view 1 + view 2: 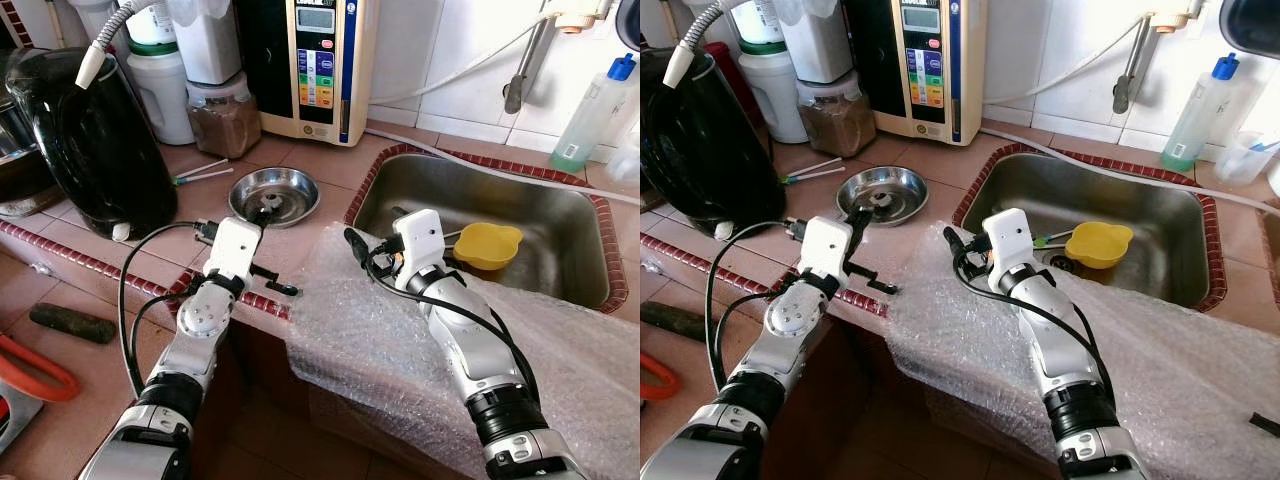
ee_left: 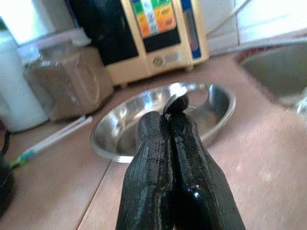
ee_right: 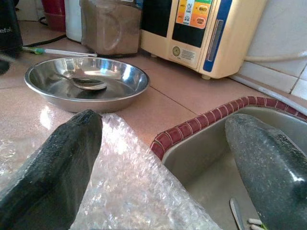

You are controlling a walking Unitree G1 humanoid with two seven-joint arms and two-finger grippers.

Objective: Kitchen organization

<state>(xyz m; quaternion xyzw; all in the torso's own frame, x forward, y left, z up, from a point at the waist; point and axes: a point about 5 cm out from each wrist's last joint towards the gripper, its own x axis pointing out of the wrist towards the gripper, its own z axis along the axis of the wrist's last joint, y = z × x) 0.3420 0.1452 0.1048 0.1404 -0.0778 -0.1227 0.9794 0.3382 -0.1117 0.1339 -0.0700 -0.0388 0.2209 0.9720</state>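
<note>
A steel bowl (image 1: 274, 195) sits on the tiled counter with a spoon (image 3: 88, 83) inside it. My left gripper (image 1: 262, 215) is shut, and its tips (image 2: 169, 117) end at the bowl's near rim, holding the spoon (image 2: 176, 102) by its handle. My right gripper (image 3: 163, 158) is open and holds nothing. It hovers over a sheet of bubble wrap (image 1: 380, 330) at the left edge of the sink (image 1: 372, 185). A yellow bowl (image 1: 487, 245) rests in the sink.
A black kettle (image 1: 95, 140) stands at the left. Behind the steel bowl stand a jar of brown powder (image 1: 222, 115) and a cream water purifier (image 1: 310, 65). A clear bottle with a blue cap (image 1: 590, 110) stands at the back right. The bubble wrap hangs over the counter's front edge.
</note>
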